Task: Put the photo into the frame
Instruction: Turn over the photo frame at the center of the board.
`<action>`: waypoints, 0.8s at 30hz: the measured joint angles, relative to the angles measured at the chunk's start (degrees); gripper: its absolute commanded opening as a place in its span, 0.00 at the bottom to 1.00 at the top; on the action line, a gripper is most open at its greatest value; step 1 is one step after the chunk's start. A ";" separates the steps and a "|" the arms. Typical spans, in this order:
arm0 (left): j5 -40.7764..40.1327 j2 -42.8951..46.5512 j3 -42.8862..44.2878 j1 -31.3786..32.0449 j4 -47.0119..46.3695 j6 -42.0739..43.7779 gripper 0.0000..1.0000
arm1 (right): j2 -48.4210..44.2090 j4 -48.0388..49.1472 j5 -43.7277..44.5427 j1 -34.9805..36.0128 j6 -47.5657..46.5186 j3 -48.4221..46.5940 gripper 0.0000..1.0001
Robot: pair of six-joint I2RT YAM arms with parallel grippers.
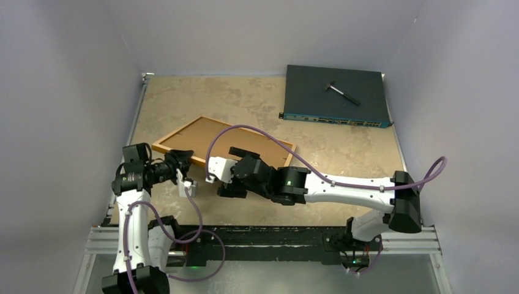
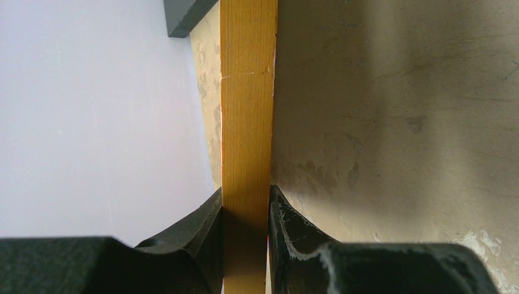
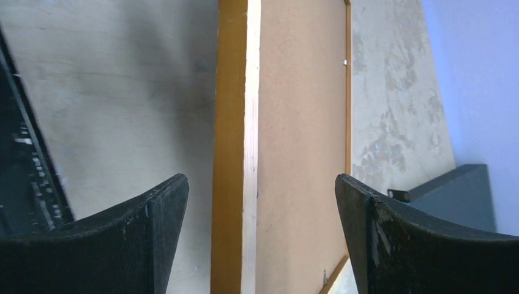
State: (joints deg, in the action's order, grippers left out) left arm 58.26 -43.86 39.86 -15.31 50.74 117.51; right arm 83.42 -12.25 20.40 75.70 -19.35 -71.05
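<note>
The orange-brown frame [image 1: 177,130] lies at the table's left middle, with a plain brown backing board [image 1: 227,138] showing inside it. My left gripper [image 1: 183,161] is shut on the frame's near-left edge; in the left wrist view both fingers press the wooden rail [image 2: 246,110] at the gripper [image 2: 246,208]. My right gripper [image 1: 229,171] stands open at the frame's near edge. In the right wrist view the right gripper [image 3: 261,190] straddles the rail [image 3: 231,122] and board [image 3: 303,122] without touching them. The photo is hidden.
A dark flat electronics box [image 1: 333,96] sits at the back right with a small black tool [image 1: 341,92] on top. Its corner shows in the wrist views [image 2: 186,15] [image 3: 456,190]. White walls enclose the table on three sides.
</note>
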 measured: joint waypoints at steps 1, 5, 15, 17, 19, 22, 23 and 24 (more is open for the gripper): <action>-0.02 0.00 0.00 0.00 0.00 0.00 0.00 | 0.63 0.52 0.96 0.00 -0.70 0.07 0.89; 0.00 0.02 0.00 0.00 -0.02 0.00 0.00 | 2.97 1.42 3.37 0.04 -3.13 0.35 0.83; 0.04 0.31 0.00 0.02 -0.59 0.00 0.00 | 6.67 2.54 4.22 0.04 -5.38 0.33 0.12; -0.48 0.31 0.00 -0.04 -0.44 -0.02 0.00 | 7.91 3.26 6.27 0.37 -5.53 0.13 0.02; -0.98 0.35 0.00 -0.15 -1.18 -0.04 0.11 | 8.61 3.54 6.97 0.35 -5.86 -0.55 0.00; -1.27 0.33 0.00 -0.17 -2.14 -0.09 0.65 | 9.22 2.89 7.34 0.35 -5.77 -1.66 0.00; -1.14 0.33 0.00 -0.17 -2.75 0.00 0.76 | 9.22 2.67 7.30 0.35 -5.70 -1.90 0.00; -0.42 0.46 0.07 -0.09 -4.31 0.00 0.82 | 9.22 2.14 6.93 0.33 -5.55 -2.29 0.00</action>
State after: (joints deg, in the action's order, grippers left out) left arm 57.84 -43.40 39.92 -15.40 46.44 117.51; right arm 92.64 -10.11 27.33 76.03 -24.91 -73.34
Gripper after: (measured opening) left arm 0.566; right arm 0.301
